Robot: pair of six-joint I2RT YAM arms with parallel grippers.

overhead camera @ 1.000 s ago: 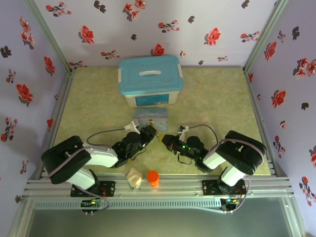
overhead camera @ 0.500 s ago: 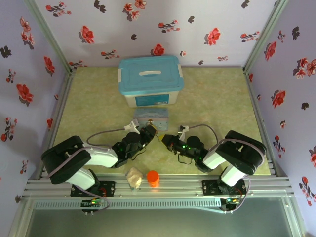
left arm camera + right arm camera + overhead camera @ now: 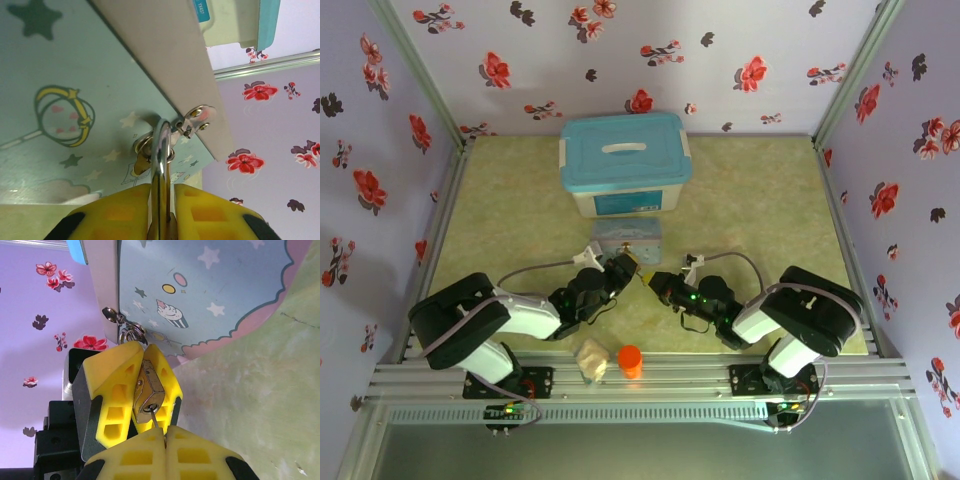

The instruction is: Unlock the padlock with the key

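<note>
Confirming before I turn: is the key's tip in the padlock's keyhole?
Yes, the key runs from the right gripper, which is shut on it, up into the keyhole on the padlock.

Robot test cell, of a lab sort.
A green-matted table [image 3: 760, 190] is closed in by flower-papered walls [image 3: 720, 60] at 9, 12 and 3 o'clock and framed with aluminium rails [image 3: 650, 385]. A left arm [image 3: 480, 320] and a right arm [image 3: 800, 315] are bolted at 6 o'clock, and cables are run to their wrists.
</note>
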